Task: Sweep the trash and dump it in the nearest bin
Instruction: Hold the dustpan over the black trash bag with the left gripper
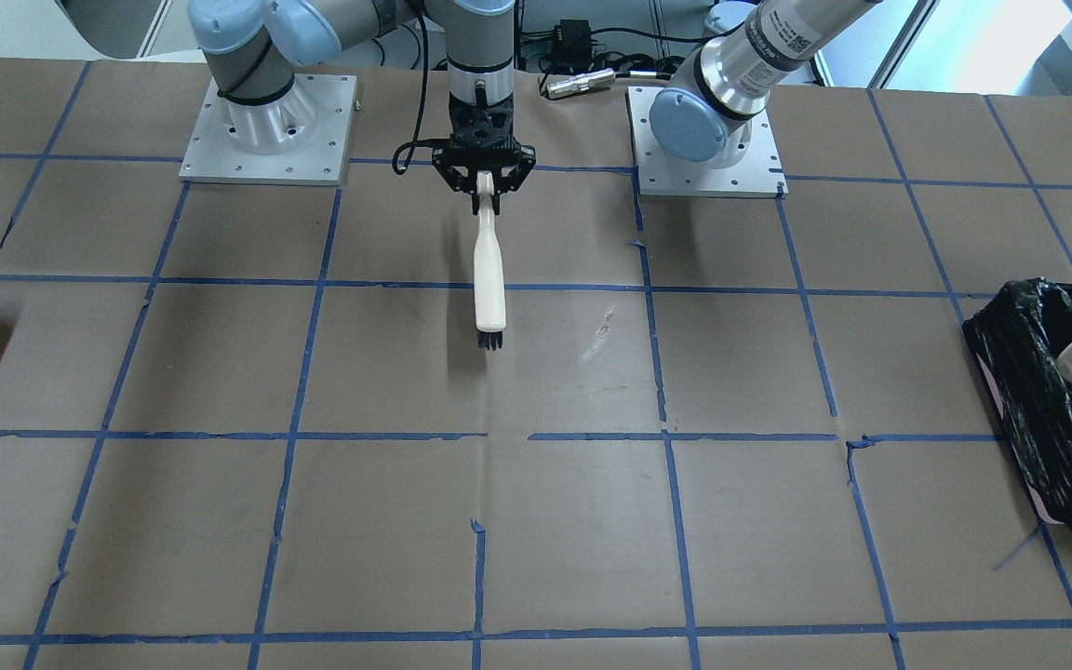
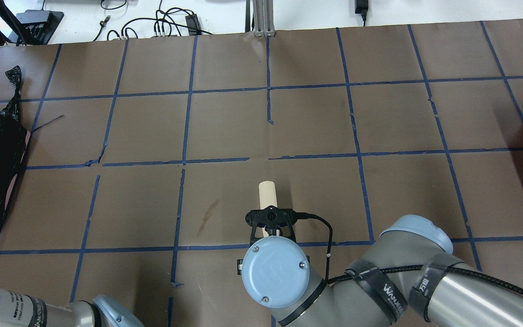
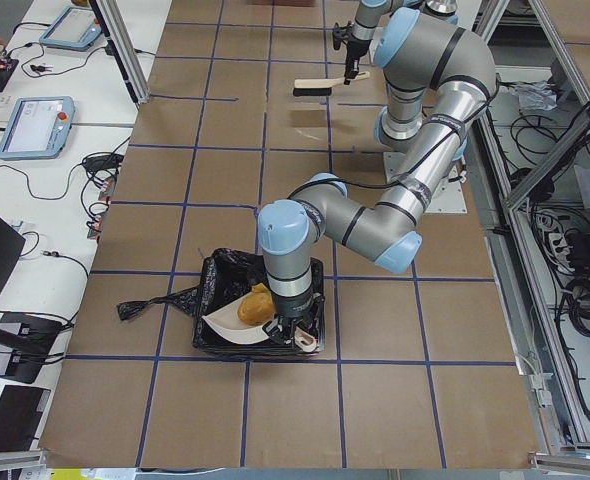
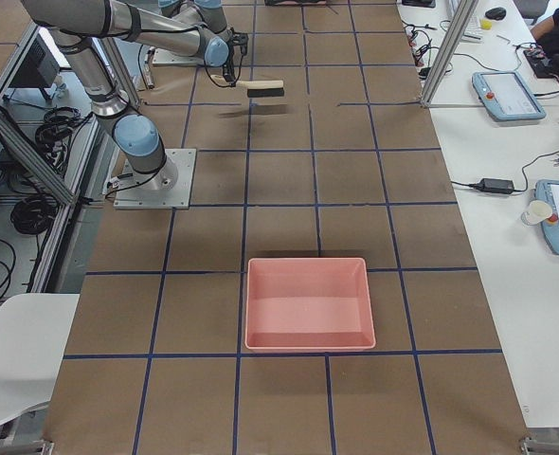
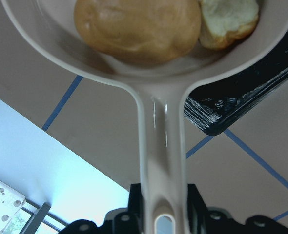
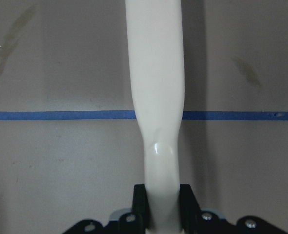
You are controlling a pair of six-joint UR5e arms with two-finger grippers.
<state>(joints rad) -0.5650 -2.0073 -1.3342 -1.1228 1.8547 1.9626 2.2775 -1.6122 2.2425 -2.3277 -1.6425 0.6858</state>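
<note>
Left gripper (image 5: 163, 202) clamps pale dustpan (image 5: 161, 141), tan trash (image 5: 136, 27) aboard, over black-bagged bin (image 1: 1025, 391), probably for tipping; right gripper (image 1: 487, 186) pinches cream brush (image 1: 489, 270) clear.

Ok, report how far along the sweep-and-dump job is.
Sweeping looks done: the trash sits in the dustpan. In hand: the left gripper holds that pan over the bin; the right gripper holds the brush. Left: tipping the trash in.

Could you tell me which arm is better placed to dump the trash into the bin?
Left: the left gripper holds the loaded dustpan over the bin; the right gripper holds the brush at mid-table.
</note>
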